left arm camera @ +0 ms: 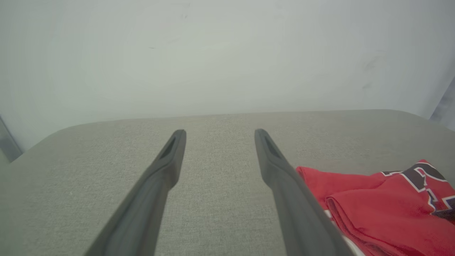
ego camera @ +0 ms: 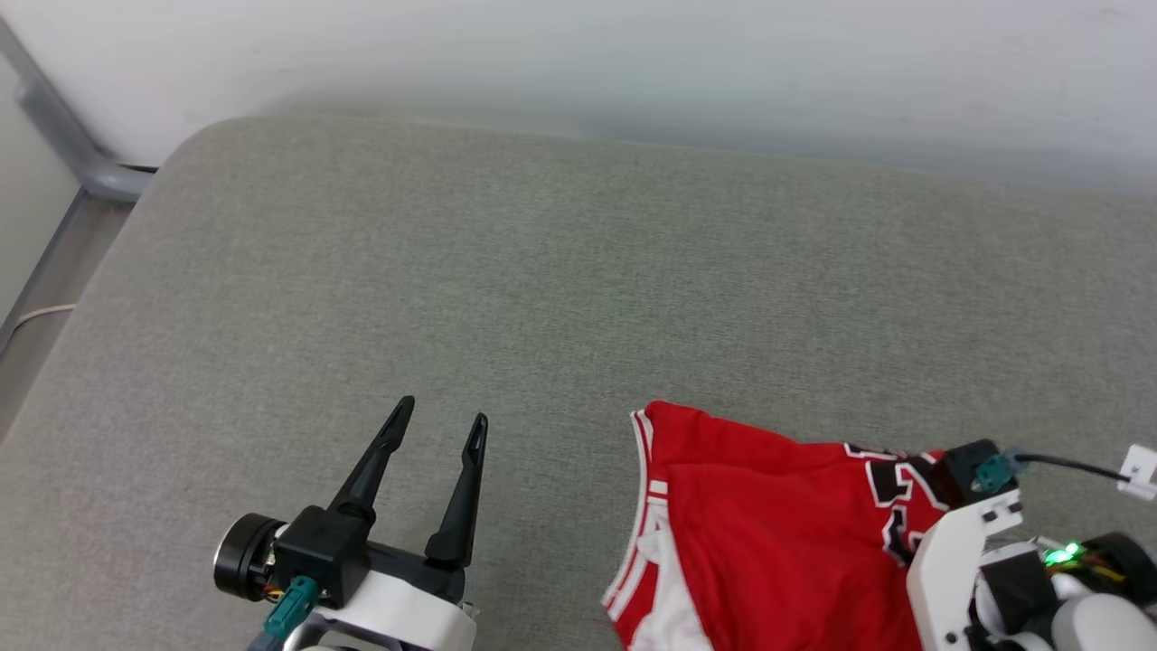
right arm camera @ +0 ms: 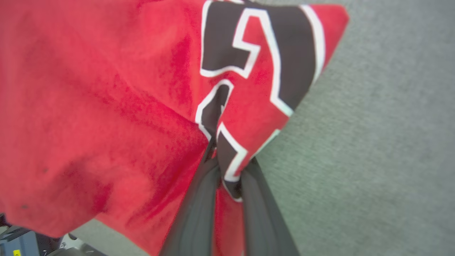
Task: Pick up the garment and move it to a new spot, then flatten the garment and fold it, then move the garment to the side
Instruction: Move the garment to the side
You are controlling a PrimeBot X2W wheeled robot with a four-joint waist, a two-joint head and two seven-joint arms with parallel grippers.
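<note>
Between the fingers of the right gripper [right arm camera: 229,167] a fold of the garment [right arm camera: 89,106] is sitting, so those jaws are clamping on red cloth, right at the black lettering [right arm camera: 284,53] with its white edging. Everything else of the shirt is lying folded on the grey surface [ego camera: 452,271], spreading away to one side of that pinch, with striped trim and a bit of white sleeve showing at its near edge. Off to the other side, the left gripper [ego camera: 442,414] is hovering with its jaws spread wide and nothing between them, the garment's edge lying just beside its right finger and bare surface stretching ahead of the tips. To my eye the move to the side is only just getting going: the cloth is gripped but not hanging free. What I think is wanted next is a drag along the surface to the right, away from that open stretch. As for writing, the lettering is looking like part of big block numerals, but it is too crumpled to read, and I am seeing no brand or label.
</note>
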